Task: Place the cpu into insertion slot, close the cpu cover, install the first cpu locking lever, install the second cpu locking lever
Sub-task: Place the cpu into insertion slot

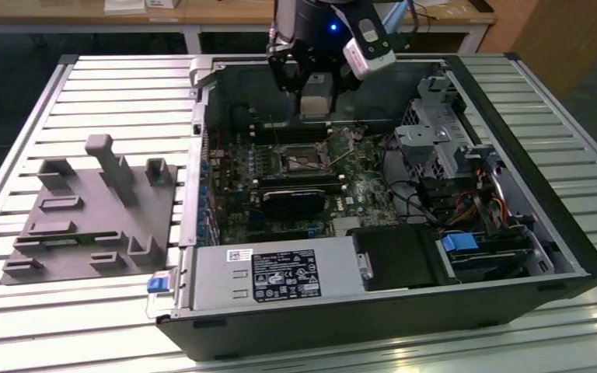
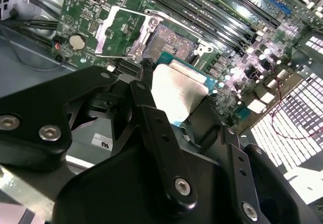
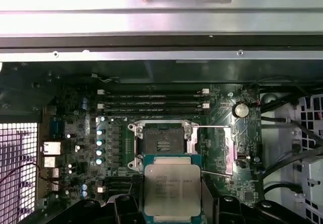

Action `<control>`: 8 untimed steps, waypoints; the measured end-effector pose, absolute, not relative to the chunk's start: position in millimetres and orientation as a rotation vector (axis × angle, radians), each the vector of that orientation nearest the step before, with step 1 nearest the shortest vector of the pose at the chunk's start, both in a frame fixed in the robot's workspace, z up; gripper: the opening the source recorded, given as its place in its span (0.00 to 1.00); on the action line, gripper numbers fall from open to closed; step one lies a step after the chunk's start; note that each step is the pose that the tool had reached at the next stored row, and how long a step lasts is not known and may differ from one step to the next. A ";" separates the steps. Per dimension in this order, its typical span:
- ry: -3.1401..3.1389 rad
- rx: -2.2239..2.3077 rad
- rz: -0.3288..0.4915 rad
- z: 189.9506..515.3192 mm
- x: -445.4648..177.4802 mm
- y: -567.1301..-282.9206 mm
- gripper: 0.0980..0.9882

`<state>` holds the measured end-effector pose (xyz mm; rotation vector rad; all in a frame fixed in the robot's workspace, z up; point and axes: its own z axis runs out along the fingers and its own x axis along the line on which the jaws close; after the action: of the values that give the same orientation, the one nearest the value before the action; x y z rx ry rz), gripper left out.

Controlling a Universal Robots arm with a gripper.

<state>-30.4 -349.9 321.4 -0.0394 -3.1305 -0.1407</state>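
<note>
Exterior view: tool [image 1: 316,109] clamps the cpu [image 1: 316,101] above the board [image 1: 371,194] in the open case [image 1: 403,311].
First wrist view: cpu [image 3: 172,186] flat, printed face up, edges square to the insertion slot [image 3: 161,143], just beside it.
Second wrist view: cpu cover [image 2: 103,32] swung open.

The socket [image 3: 162,143] below the chip [image 3: 172,191] in my claw [image 1: 316,109] lies open, its cover [image 2: 102,35] swung aside, so the way down is free. Memory slots [image 3: 154,100] run just beside it, and more of them sit close opposite.
</note>
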 end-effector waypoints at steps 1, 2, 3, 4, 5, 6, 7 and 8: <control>-3.131 -0.039 -0.141 319.5 -30.8 -349.9 0.49; -3.131 -0.039 -0.141 317.7 -31.1 -349.9 0.49; -3.131 -0.039 -0.141 316.0 -31.5 -349.9 0.49; -3.132 -0.039 -0.141 314.2 -31.8 -349.9 0.49; -3.132 -0.039 -0.141 312.3 -32.1 -349.9 0.49; -3.132 -0.039 -0.141 310.5 -32.3 -349.9 0.49; -3.133 -0.039 -0.141 308.8 -32.6 -349.9 0.49; -3.133 -0.039 -0.141 306.9 -33.0 -350.0 0.49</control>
<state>-33.0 -350.0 306.9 -0.0393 -3.1330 -0.1406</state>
